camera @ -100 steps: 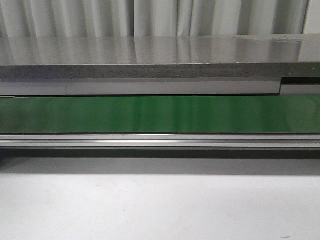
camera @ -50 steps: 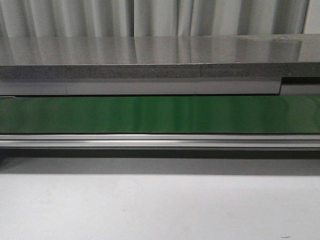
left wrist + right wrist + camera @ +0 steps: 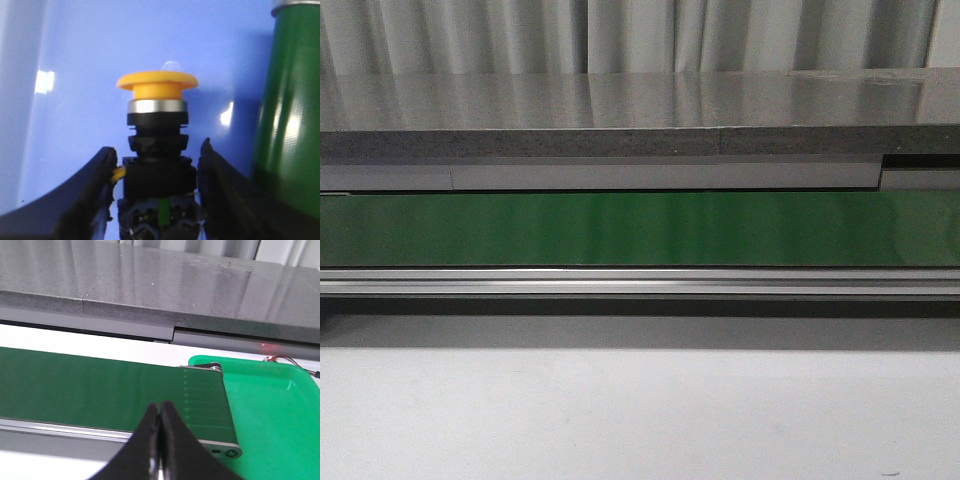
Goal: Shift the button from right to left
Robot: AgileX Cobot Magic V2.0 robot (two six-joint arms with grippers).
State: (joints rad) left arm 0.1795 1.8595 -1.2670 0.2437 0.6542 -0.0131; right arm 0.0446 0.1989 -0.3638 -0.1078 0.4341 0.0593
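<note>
Button (image 3: pixel 157 130) between left gripper (image 3: pixel 156 187) fingers, over blue tray (image 3: pixel 90 60)

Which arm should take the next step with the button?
Left. The button stands between the left gripper fingers over a blue surface. The right gripper is shut and empty above the green belt.

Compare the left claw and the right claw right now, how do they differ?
The left claw is spread around the yellow-capped black push button; the right claw is shut on nothing. The left claw is over a blue surface; the right claw hangs over the green conveyor belt. Both have black fingers.
</note>
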